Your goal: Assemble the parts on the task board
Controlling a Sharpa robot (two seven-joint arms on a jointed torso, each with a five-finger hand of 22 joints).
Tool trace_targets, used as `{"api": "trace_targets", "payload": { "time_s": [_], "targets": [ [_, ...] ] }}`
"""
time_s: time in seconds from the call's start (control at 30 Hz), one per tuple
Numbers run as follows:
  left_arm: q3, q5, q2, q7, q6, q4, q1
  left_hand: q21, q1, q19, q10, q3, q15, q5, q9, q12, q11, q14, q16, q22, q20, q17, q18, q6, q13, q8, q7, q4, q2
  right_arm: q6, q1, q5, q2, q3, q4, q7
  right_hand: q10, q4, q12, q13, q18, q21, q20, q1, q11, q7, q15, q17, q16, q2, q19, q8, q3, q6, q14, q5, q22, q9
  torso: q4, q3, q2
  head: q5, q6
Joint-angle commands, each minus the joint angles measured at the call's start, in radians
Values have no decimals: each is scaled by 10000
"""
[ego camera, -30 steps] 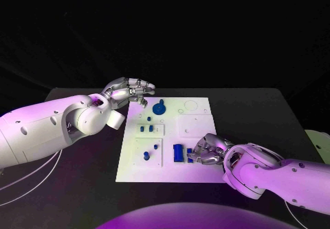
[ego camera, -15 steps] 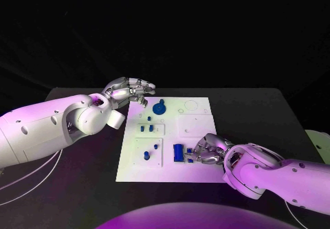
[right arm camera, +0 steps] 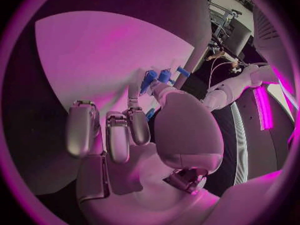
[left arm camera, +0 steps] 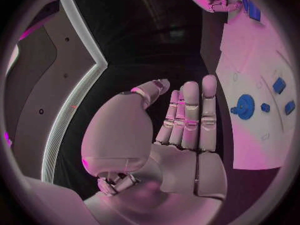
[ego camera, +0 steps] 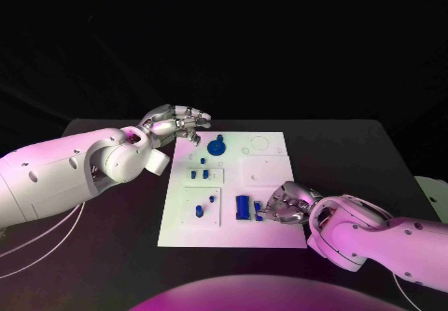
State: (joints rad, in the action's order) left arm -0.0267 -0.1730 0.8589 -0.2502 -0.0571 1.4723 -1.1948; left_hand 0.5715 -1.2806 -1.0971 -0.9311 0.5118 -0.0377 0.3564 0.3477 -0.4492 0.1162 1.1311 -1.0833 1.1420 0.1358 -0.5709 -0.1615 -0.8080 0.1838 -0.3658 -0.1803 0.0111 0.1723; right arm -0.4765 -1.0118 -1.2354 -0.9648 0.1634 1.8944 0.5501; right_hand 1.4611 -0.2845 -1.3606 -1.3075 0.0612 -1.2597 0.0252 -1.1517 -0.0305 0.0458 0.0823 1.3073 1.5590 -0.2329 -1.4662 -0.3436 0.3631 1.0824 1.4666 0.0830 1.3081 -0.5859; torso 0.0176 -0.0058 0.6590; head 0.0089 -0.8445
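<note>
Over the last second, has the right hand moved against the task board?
Yes, slightly. The right hand has slid along the task board toward its right edge, staying beside the tall blue part.

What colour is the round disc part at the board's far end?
Blue: the round disc part shows best in the head view.

Head cam overhead; wrist cams close, prob.
</note>
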Motion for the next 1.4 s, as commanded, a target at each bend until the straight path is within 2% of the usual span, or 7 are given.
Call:
{"api": "trace_targets", "payload": {
  "time_s": [0.03, 0.17, 0.5, 0.73, 0.87, 1.13, 1.4],
  "targets": [
    [6, -14, -8, -45, 116, 24, -5, -57, 21, -12, 88, -27, -10, 61, 10, -49, 11, -73, -40, -13, 52, 14, -193, 59, -16, -49, 2, 1, -84, 136, 17, 14, -36, 10, 13, -201, 132, -97, 48, -972, -25, 37, -33, 508, 28, -19, 49, 2409, 38, 150, -258, 70, -302, 102, 994, -263, 1840, 23, -1, 1, 6, -4, 12],
    [6, -17, -9, -42, 111, 14, -5, -65, 31, -16, 101, -20, -15, 73, 8, -62, 15, -77, -52, -12, 55, 25, -191, 69, -17, -55, -2, -10, -105, 74, 18, 129, -45, 10, -3, -274, 139, -103, 42, -982, -22, 39, -35, 812, 16, -35, 59, 2420, 42, 266, -260, 66, -606, 129, 997, -293, 1840, 28, -11, -2, 4, -15, 6],
    [6, -35, 1, -30, 105, 25, -5, -67, 35, -18, 103, -17, -16, 76, 8, -67, 16, -78, -56, -11, 56, 29, -191, 71, -18, -57, -3, -15, -115, 241, 18, 310, 2, 9, -81, -306, 145, -100, 31, -991, -25, 24, -36, 834, 13, -39, 61, 2427, 44, 286, -264, 62, -639, 137, 998, -303, 1844, 27, -14, -16, 9, -10, -15],
    [6, -49, 11, -13, 107, 34, -6, -67, 35, -18, 103, -17, -16, 76, 8, -67, 16, -78, -56, -11, 56, 29, -191, 71, -18, -57, -3, -15, -115, 413, 18, 335, 63, 9, -253, -291, 163, -49, 0, -1027, -29, 5, -68, 161, -26, -79, 97, 2451, 53, 344, -266, 42, -620, 161, 1003, -339, 1849, 9, -17, -10, 3, 5, -47],
    [6, -55, 12, -4, 111, 33, -6, -71, 31, -21, 109, -4, -17, 83, 8, -79, 15, -79, -65, -9, 57, 37, -192, 72, -18, -65, -1, -20, -143, 380, 18, 336, 154, 9, -399, -313, 167, -51, -6, -1034, -29, 8, -75, 13, -33, -88, 103, 2446, 51, 349, -264, 36, -610, 170, 1002, -341, 1849, 3, -16, -6, 1, 11, -47],
    [6, -60, -4, 5, 122, 29, -6, -74, 11, -25, 114, 19, -14, 89, 8, -89, 12, -82, -72, -6, 56, 44, -193, 73, -19, -72, 2, -16, -177, 155, 16, 269, 360, 5, -642, -380, 191, -82, -54, -1071, -36, -31, -80, 0, -37, -91, 107, 2479, 63, 395, -275, 12, -629, 215, 1009, -342, 1859, -9, -14, -3, 6, 10, -37],
    [6, -61, 8, 12, 112, 32, -6, -74, 11, -25, 114, 19, -14, 89, 8, -89, 12, -82, -72, -6, 56, 44, -193, 73, -19, -72, 2, -16, -177, 33, 14, 201, 343, 2, -567, -451, 191, -87, -48, -1067, -36, -28, -83, 24, -39, -92, 109, 2475, 61, 395, -274, 0, -683, 236, 1008, -343, 1858, -16, 0, -7, 3, 24, -38]
  ]
}}
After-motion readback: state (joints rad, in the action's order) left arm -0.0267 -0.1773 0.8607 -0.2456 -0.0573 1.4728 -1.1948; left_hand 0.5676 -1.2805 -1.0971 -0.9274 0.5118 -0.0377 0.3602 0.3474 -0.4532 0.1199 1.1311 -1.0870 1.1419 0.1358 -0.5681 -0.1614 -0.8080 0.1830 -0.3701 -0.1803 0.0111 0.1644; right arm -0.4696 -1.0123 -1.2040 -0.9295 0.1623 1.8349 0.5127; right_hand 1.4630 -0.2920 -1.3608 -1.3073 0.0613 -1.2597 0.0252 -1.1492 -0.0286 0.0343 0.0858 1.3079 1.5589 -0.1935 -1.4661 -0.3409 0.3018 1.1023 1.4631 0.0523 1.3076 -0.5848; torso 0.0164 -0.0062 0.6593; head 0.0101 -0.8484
